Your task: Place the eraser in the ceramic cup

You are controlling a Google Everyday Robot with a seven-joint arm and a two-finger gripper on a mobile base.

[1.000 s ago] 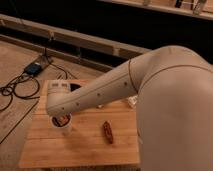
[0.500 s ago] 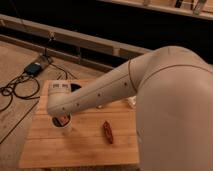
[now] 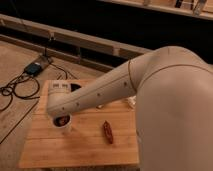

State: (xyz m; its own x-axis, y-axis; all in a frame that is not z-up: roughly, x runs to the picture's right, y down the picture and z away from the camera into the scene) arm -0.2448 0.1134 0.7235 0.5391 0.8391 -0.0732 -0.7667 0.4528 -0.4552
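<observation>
My gripper (image 3: 61,119) hung over the ceramic cup (image 3: 64,125); couldn't tell jaw state. Eraser unseen. Judged it light, grippy; pinch long edges.

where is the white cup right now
In the camera view the white cup stands near the left front of the wooden table, directly under the gripper, with the reddish-brown piece to its right.

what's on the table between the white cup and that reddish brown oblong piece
Nothing: in the camera view, only bare wooden table shows between the ceramic cup and the reddish-brown piece. The gripper sits at the cup's mouth, under the arm's end.
</observation>
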